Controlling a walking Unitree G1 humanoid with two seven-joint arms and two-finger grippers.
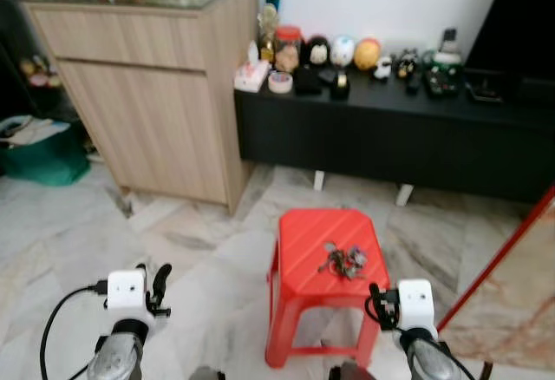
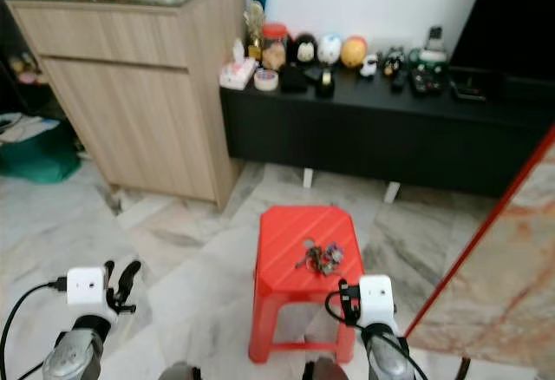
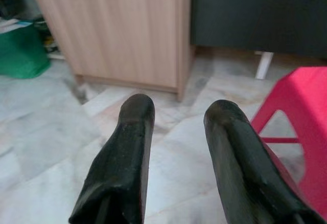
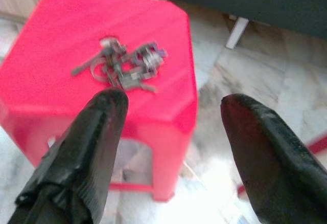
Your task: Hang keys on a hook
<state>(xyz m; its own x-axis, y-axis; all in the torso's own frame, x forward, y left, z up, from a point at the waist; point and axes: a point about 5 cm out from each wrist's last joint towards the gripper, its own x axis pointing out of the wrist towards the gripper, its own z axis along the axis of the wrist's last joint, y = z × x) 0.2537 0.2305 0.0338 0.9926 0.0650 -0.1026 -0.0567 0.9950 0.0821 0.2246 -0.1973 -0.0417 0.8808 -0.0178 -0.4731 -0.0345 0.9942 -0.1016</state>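
Both silver arms are raised forward at the bottom of the head views, each ending in a white wrist block with a black cable looping from it.

The left gripper (image 3: 176, 132) of two long black fingers sits low on the robot's left; its fingers (image 3: 125, 157) stand parted with a clear gap between them, holding nothing. In the head view the left gripper (image 1: 160, 285) points forward and slightly down.

The right gripper (image 4: 171, 132) is spread wider — its two black fingers (image 4: 89, 147) stand well apart, nothing between them. In the head view its fingers (image 1: 379, 304) are largely hidden beside the white block.
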